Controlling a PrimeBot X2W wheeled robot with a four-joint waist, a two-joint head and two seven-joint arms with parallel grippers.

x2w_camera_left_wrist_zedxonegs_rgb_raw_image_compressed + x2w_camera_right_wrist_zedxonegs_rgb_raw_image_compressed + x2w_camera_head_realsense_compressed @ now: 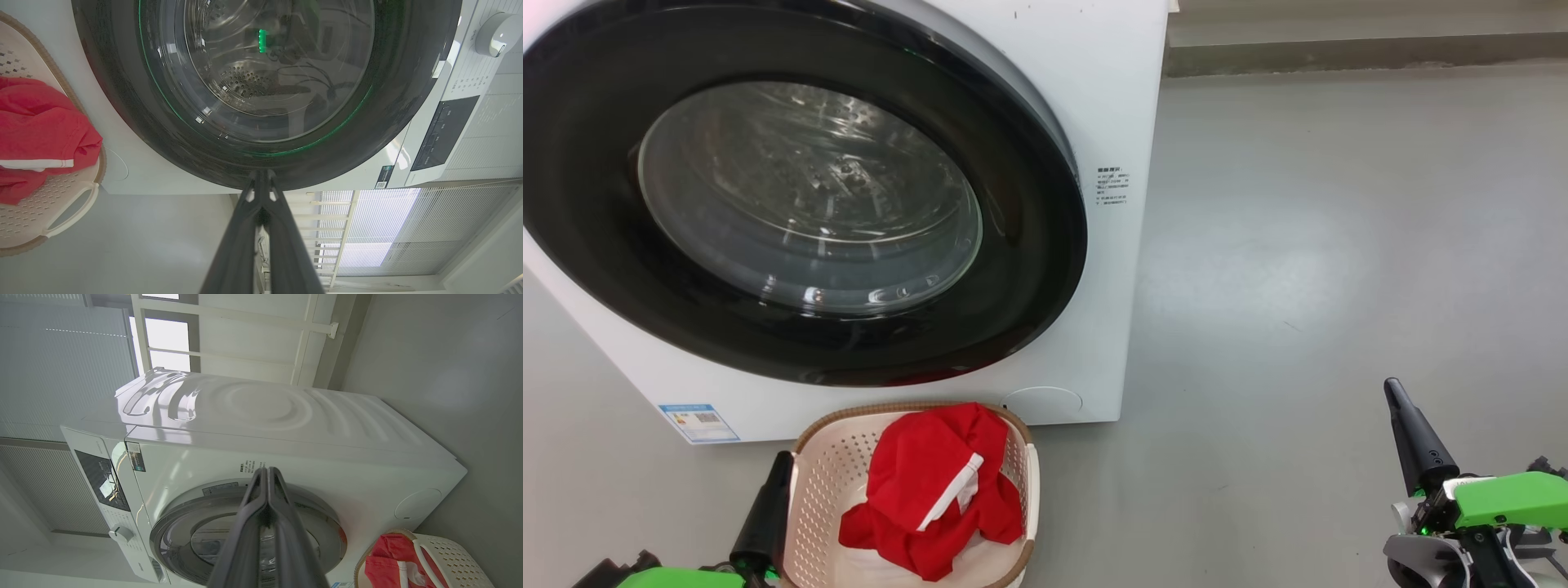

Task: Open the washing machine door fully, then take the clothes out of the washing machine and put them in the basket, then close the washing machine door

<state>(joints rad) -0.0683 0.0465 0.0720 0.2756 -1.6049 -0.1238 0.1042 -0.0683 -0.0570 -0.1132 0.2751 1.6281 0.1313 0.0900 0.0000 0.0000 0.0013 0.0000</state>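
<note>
Showing clothes [931, 482] heaped in basket [823, 490] just right of clenched, empty left gripper [783, 457]; washing machine door [596, 188] closed beyond; right gripper [1392, 385] clenched, empty, well apart.

Door [800, 204] apparently shut; clothes [931, 490] in basket [821, 490].

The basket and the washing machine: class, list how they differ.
The washing machine is large and smooth-walled; the basket is small and perforated. The basket is open-topped, holding the clothes; the washing machine has its door shut. Both are pale, on the floor.
</note>
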